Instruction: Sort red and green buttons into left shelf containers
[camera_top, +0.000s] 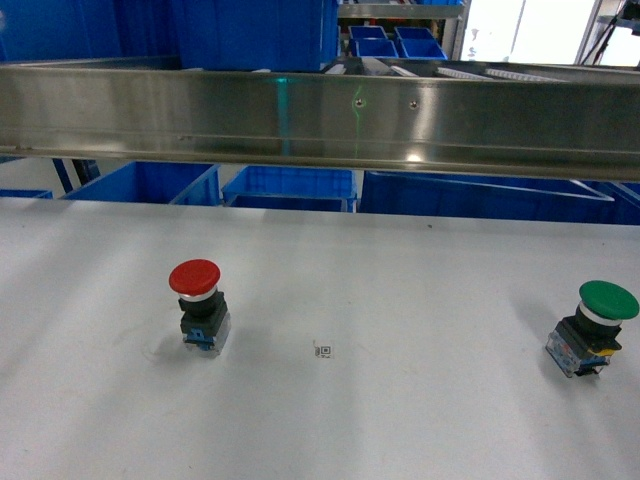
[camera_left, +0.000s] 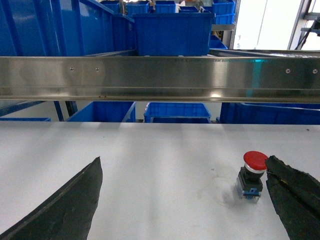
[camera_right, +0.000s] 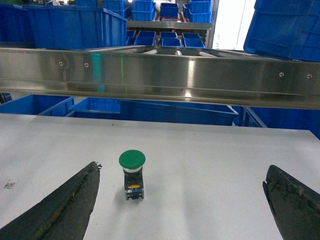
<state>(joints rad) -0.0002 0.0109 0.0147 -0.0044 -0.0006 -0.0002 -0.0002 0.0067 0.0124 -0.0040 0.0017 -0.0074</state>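
Two buttons stand upright and well apart on the white tabletop (camera_top: 400, 420). The red button (camera_left: 254, 175) sits just beside the left end effector's (camera_left: 182, 200) right finger, off-centre in its spread jaws. The green button (camera_right: 132, 175) stands left of centre between the right end effector's (camera_right: 180, 200) spread fingers. Each arm is nearer its own button; the blue bins (camera_top: 290, 187) lie beyond.

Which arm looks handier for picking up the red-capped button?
The left. Its open gripper already faces the red-capped push-button switch beside one finger, while the right gripper frames the green-capped push-button switch.
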